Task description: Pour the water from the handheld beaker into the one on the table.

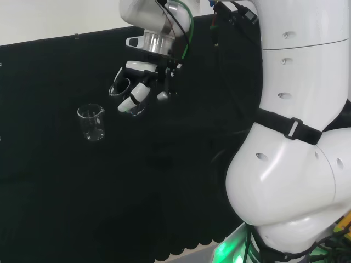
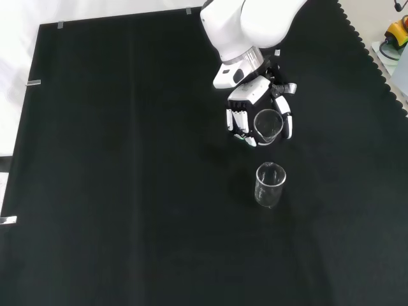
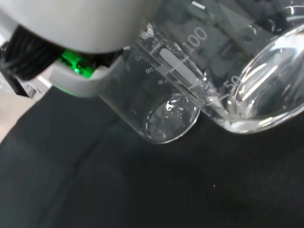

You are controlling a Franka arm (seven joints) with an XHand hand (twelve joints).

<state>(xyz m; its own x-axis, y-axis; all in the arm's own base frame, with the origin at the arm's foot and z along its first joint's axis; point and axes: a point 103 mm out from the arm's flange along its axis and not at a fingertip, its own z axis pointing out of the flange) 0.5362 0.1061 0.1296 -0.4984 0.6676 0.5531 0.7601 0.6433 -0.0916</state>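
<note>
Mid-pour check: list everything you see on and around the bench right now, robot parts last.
Handheld beaker: one, clear glass, held in the air by the hand, above the cloth and just beyond the standing beaker in the front view; tilted in the head view.
Table beaker: one, clear glass, upright on the cloth, left of the hand in the head view; whether it holds water cannot be told.
Black cloth: one, covers the bench.
Yellow and red object: one, off the cloth at the front view's top right; too small to identify.
Hand: one, black and white, fingers curled round the handheld beaker.
Arm: one, white, at the head view's right.
</note>
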